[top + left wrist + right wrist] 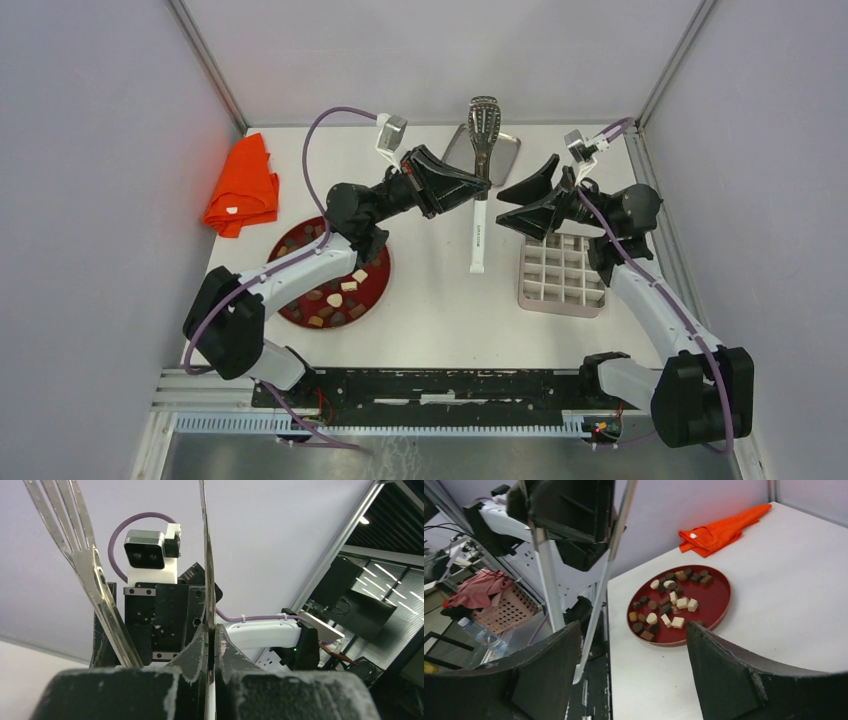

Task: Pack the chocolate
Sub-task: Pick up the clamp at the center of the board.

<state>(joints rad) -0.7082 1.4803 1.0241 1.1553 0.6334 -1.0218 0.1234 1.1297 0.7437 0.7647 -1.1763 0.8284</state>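
The chocolate [335, 295] is several small dark, tan and cream pieces lying on a red plate [290, 315] at the left. The right wrist view shows the same chocolate [669, 605] and plate [719, 597]. My left gripper [478, 190] is raised above the table's middle, shut on metal tongs [480, 150] with a white handle. In the left wrist view the jaws [214, 635] pinch one tong blade [206, 555]; the forked blade [85, 555] stands free. My right gripper [500, 202] faces the tongs from the right, open and holding nothing [634, 645].
A white grid tray [562, 275] sits under the right arm. A metal tray [505, 150] lies at the back behind the tongs. An orange cloth [243, 187] is bunched at the far left. Walls enclose the table on three sides.
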